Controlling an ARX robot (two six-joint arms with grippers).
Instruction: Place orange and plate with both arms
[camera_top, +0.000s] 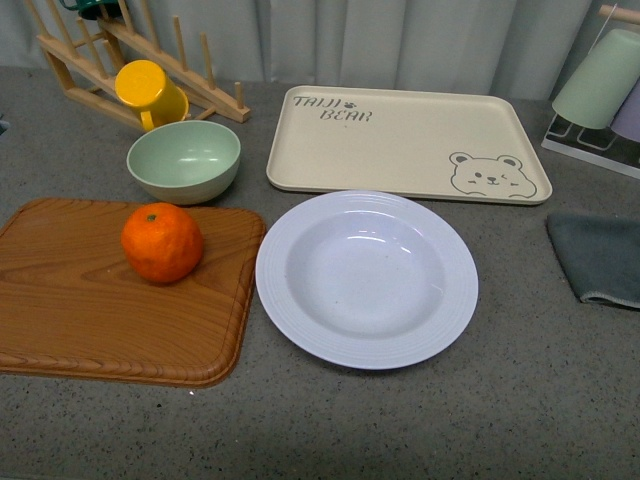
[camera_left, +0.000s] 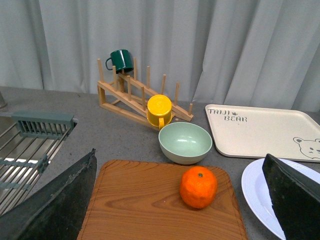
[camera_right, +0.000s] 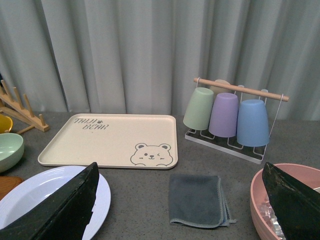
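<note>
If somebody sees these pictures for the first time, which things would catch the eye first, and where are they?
The bright orange stands out most, sitting on the wooden board at the left of the front view. Next comes the big white plate, empty, on the grey counter just right of the board. Behind the plate lies the beige bear tray, also bare.
</note>
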